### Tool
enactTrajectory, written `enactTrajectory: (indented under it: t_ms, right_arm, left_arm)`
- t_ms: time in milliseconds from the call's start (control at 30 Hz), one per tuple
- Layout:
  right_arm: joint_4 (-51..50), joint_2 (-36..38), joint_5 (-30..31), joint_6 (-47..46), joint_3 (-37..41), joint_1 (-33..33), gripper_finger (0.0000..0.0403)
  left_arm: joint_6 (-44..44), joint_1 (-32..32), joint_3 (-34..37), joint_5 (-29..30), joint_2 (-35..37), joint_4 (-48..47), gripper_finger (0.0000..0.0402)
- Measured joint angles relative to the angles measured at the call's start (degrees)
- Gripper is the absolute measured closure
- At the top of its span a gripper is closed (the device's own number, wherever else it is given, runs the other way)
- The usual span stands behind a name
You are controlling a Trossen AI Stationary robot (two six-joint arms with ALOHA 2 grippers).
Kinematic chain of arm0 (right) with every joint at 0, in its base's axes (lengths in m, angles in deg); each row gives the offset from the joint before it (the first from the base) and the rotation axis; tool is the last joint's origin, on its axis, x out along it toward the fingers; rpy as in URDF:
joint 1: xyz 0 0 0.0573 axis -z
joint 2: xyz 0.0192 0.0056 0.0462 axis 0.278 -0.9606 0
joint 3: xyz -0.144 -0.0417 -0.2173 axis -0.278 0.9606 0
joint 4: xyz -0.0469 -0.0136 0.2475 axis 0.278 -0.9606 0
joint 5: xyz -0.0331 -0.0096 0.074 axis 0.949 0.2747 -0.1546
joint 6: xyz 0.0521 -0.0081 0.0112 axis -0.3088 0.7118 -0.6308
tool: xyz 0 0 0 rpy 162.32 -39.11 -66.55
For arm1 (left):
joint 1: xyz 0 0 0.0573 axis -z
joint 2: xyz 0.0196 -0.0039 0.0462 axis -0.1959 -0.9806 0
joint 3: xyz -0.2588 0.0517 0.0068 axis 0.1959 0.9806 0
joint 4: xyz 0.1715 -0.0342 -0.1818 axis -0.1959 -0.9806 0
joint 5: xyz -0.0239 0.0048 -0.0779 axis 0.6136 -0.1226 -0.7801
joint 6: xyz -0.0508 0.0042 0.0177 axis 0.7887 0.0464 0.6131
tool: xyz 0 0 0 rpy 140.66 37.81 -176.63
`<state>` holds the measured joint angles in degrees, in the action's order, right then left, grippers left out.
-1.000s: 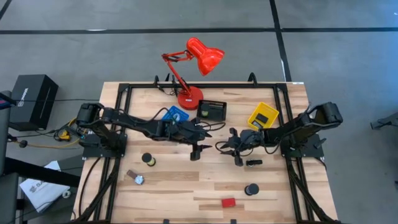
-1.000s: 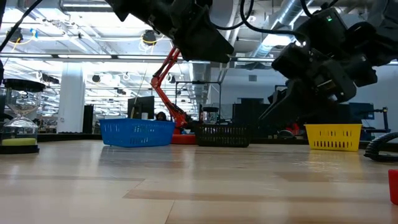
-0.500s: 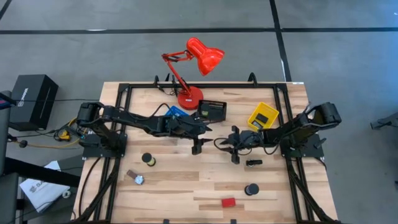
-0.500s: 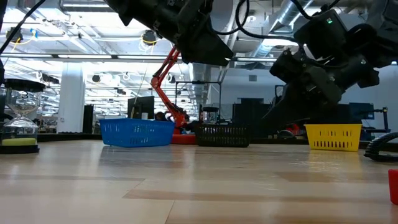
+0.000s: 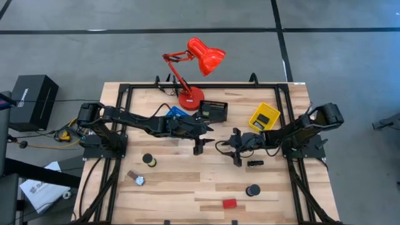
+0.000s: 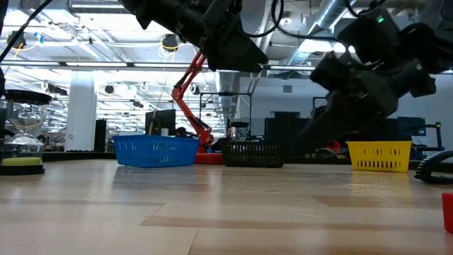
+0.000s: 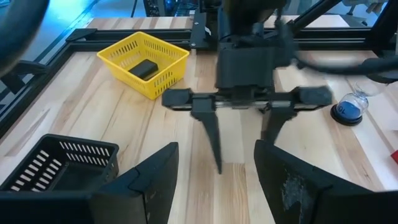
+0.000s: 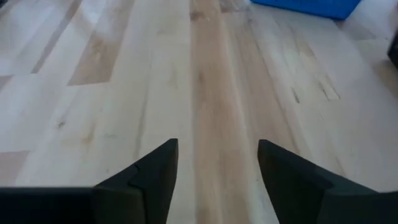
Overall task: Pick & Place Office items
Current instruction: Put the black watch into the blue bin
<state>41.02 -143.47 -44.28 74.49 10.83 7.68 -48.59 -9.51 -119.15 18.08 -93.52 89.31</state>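
Both grippers hover open over the table's middle, tips toward each other, holding nothing. My left gripper (image 5: 199, 147) (image 7: 216, 182) looks across at my right gripper (image 5: 236, 156) (image 8: 217, 177), whose spread fingers (image 7: 212, 140) point down at bare wood. Office items lie apart from both: an hourglass, a small brown-and-silver item (image 5: 137, 180), a tiny black gadget (image 5: 254, 164) near my right gripper, a black cylinder (image 5: 252, 189) and a red block (image 5: 230, 203) (image 6: 448, 212). A black item (image 7: 143, 68) lies in the yellow bin.
Along the far side stand the blue bin (image 5: 177, 114) (image 6: 156, 151), the black bin (image 5: 214, 110) (image 7: 56, 158), the yellow bin (image 5: 264, 117) (image 7: 144, 62) and the red desk lamp (image 5: 190, 97). An hourglass (image 6: 25, 134) stands near the low camera. Bare wood lies between the grippers.
My left gripper has moved a little toward the table's far edge and then held still. My right gripper has drifted slightly toward the left gripper. Neither has shut or taken hold of anything.
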Motion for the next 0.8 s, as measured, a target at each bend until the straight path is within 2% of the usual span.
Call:
enactTrajectory:
  t_ms: [67,200,400,500,667,800]
  right_arm:
    - [-4.52,1.86,-0.26,0.28,-1.02,-0.56,0.0193]
    - [-24.63,7.26,-0.38,-0.24,-5.47,-1.89,0.0201]
    - [-58.06,13.06,-3.19,-10.65,-14.18,-4.56,0.0215]
    - [-69.65,14.42,-3.39,-15.92,-17.57,-6.67,0.0220]
    - [-77.50,14.62,-3.63,-21.27,-18.72,-10.45,0.0222]
    - [-78.80,12.68,-4.94,-24.14,-18.72,-14.03,0.0219]
  left_arm:
    - [0.00,0.00,0.00,0.02,0.00,0.02,0.0197]
    - [0.00,0.00,0.00,0.02,0.00,0.24,0.0197]
    - [0.33,0.00,0.00,0.00,0.00,0.37,0.0197]
    - [0.37,0.00,0.00,0.02,0.00,0.39,0.0197]
    - [0.39,0.02,0.00,0.02,0.00,0.49,0.0197]
    - [0.40,0.07,0.00,0.01,0.00,0.63,0.0197]
